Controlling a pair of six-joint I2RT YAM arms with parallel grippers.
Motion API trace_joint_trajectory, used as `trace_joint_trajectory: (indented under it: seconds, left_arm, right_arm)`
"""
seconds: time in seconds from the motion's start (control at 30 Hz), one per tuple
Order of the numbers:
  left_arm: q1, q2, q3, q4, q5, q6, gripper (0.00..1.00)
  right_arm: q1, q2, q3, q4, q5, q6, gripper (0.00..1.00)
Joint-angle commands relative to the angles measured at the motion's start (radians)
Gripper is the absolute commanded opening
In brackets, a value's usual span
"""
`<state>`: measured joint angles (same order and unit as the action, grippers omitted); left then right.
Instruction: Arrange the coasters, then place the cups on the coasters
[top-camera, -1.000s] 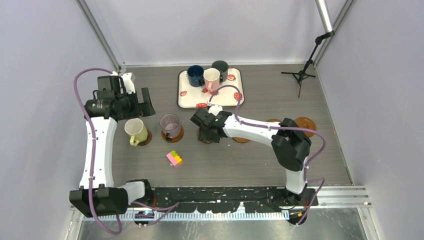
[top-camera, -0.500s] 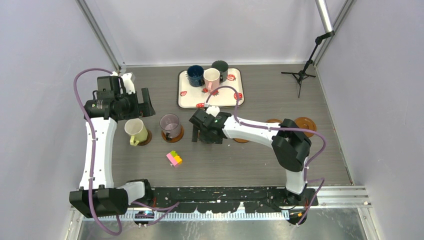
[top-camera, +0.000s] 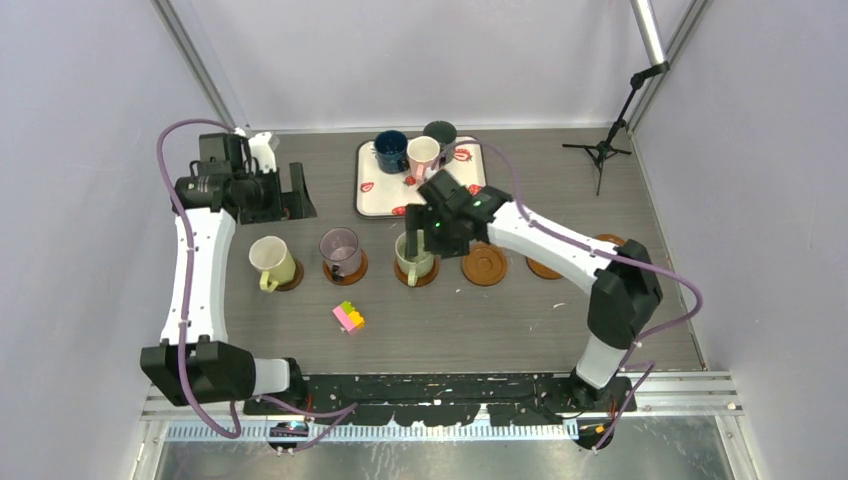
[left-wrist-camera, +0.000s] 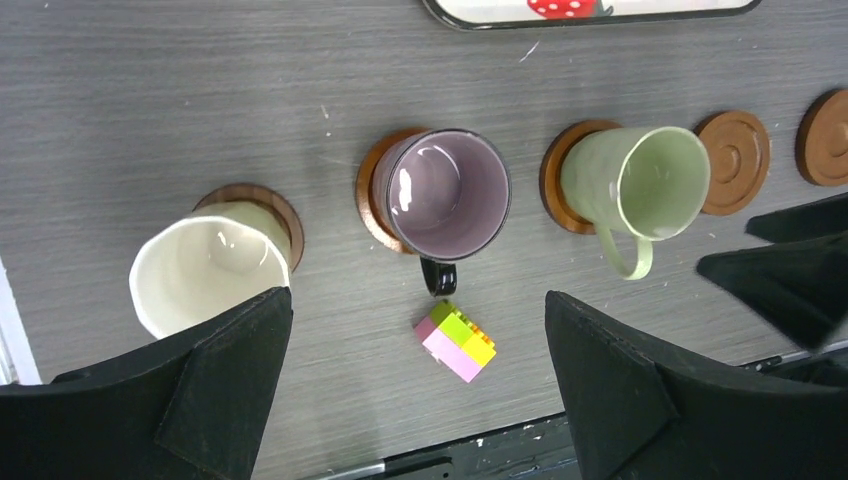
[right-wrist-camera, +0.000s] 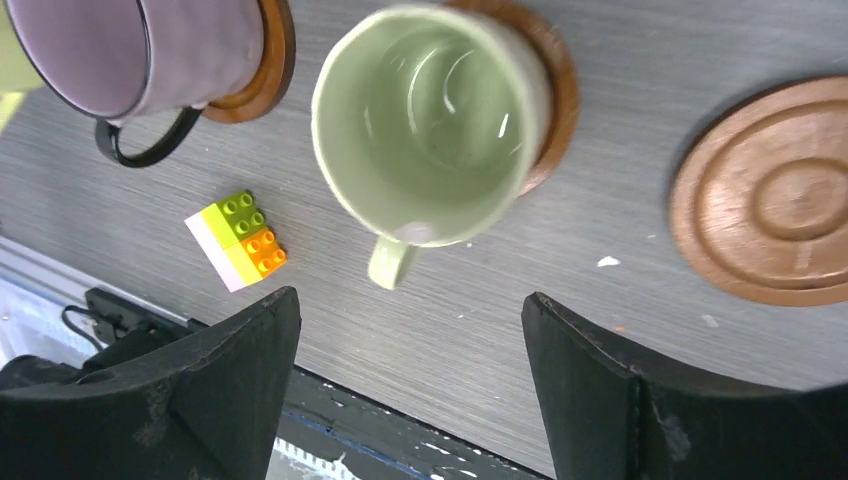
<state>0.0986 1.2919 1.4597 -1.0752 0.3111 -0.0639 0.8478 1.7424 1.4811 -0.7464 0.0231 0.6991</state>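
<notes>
Coasters: a row is laid from left to right across the table (top-camera: 500, 310). Three are covered by mugs. A bare coaster (top-camera: 485, 265) lies just right of them, apart from its neighbours. A further coaster (left-wrist-camera: 825, 140) is seen beyond it, cut by the frame edge in the left wrist view.
Cream mug (top-camera: 270, 260): stood upright on the leftmost coaster, with part of the disc's rim exposed beside it. Its handle is turned to the near edge.
Purple mug (top-camera: 341, 248): stood upright on the second coaster, with its black handle turned to the near edge.
Green mug (right-wrist-camera: 430, 130): stood upright and empty on the third coaster. Part of the disc's rim is exposed at one side, and the handle is turned to the near edge.
Tray (top-camera: 372, 195): set at the far middle of the table. A blue mug (top-camera: 391, 150), a pink mug (top-camera: 423, 155) and a dark mug (top-camera: 440, 131) are grouped at its far edge. Whether they touch cannot be told.
Block (top-camera: 348, 316): lies on the table on the near side of the purple mug, touching neither mug nor coaster.
Right gripper (right-wrist-camera: 410, 300): held above the green mug. The jaws are spread wide, nothing is held between them, and no contact with the mug is seen.
Left gripper (left-wrist-camera: 418, 305): held over the far left of the table, well apart from the mugs. The jaws are spread fully and nothing is held.
</notes>
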Motion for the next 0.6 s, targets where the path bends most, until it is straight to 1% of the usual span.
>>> trace_joint_trajectory:
  seconds: [0.0, 0.13, 0.23, 0.33, 0.43, 0.57]
  left_arm:
    - [0.001, 0.055, 0.079, 0.016, 0.06, 0.022, 1.0]
    - [-0.003, 0.066, 0.064, 0.055, 0.072, 0.013, 1.0]
    - [-0.005, 0.06, 0.04, 0.086, 0.074, 0.004, 1.0]
    - [-0.005, 0.054, 0.021, 0.109, 0.076, -0.004, 1.0]
    - [-0.005, 0.048, 0.008, 0.126, 0.077, -0.016, 1.0]
    - [-0.005, 0.032, -0.025, 0.16, 0.076, -0.032, 1.0]
  right_arm:
    - [-0.123, -0.097, 0.055, -0.049, -0.14, -0.171, 0.86]
    - [-0.25, -0.114, 0.1, 0.007, -0.04, -0.251, 0.86]
    - [-0.322, -0.071, 0.15, 0.085, 0.04, -0.354, 0.92]
    - [-0.373, 0.0, 0.204, 0.155, 0.052, -0.423, 0.98]
    - [-0.4, 0.112, 0.305, 0.156, 0.061, -0.434, 0.98]
    - [-0.412, 0.254, 0.458, 0.106, 0.03, -0.36, 0.89]
